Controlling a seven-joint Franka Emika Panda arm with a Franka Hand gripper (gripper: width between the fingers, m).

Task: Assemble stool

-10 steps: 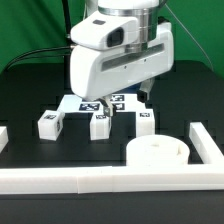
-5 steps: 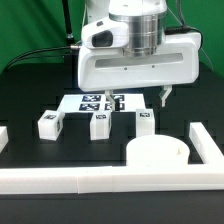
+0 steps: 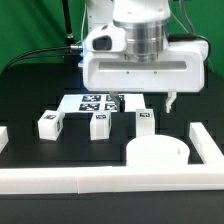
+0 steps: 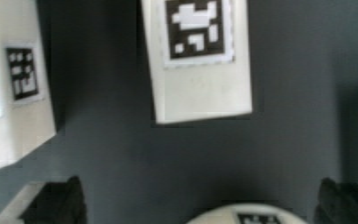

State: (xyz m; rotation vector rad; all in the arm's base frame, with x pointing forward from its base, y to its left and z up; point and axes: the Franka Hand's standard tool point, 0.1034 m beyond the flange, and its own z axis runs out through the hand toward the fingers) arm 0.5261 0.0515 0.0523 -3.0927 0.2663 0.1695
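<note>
Shifted toward the exterior view's right since a second ago: arm and gripper (image 4: 201, 203), hanging over the black table (image 3: 30, 100) behind the seat (image 3: 158, 152); fingers (image 3: 168, 100) wide apart, holding nothing. Seat: round white disc, flat on the table, in the corner of the border rails (image 3: 100, 180). Legs, tagged: nearest leg (image 3: 145, 120) just behind the seat, middle leg (image 3: 99, 124) and far leg (image 3: 48, 124) in a row away from it toward the exterior view's left. Marker board (image 3: 95, 101): behind that row.

Black tabletop (image 3: 25, 100), green backdrop (image 3: 25, 25), white border rails (image 3: 100, 180)
</note>
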